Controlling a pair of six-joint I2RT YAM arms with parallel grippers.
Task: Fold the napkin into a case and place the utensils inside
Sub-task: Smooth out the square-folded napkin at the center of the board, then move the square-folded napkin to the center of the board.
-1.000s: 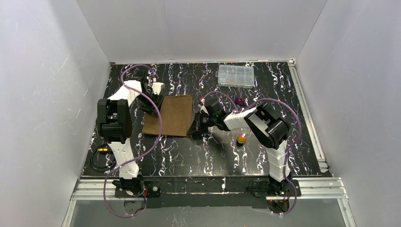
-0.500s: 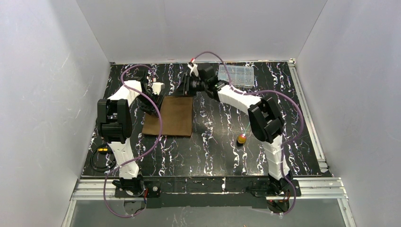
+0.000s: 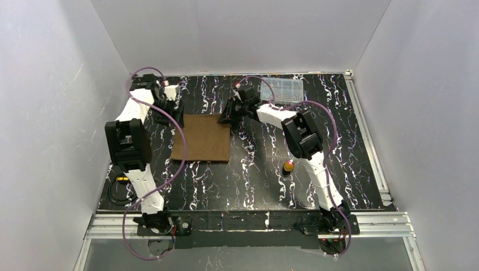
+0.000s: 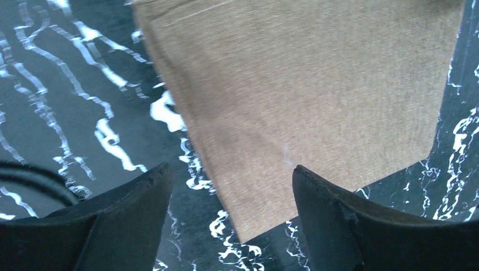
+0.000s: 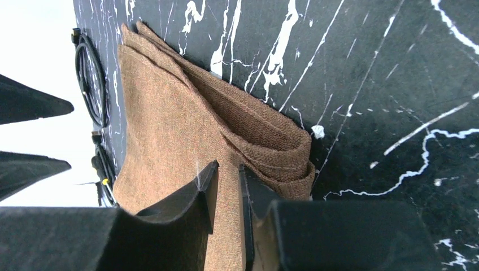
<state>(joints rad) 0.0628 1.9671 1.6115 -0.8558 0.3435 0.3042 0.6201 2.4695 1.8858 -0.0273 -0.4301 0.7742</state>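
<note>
Because the fingers of the right pincer stand almost together over the far right corner of the napkin, it cannot be told whether a layer is pinched between them. Several folded layers are stacked at that corner, so it is judged that only the top one could be caught and the fold pulled open. The left pincer is held wide above the far left corner, with nothing grasped. With no hold there, the whole cloth could be dragged across the table instead of being folded. The napkin is laid flat left of centre, between the two pincers. One utensil, gold-orange at the head, is seen well apart to the right; the other cannot be made out. The right arm is stretched far forward and turned leftward at the wrist. The left arm is extended along the left side, its wrist tipped down.
</note>
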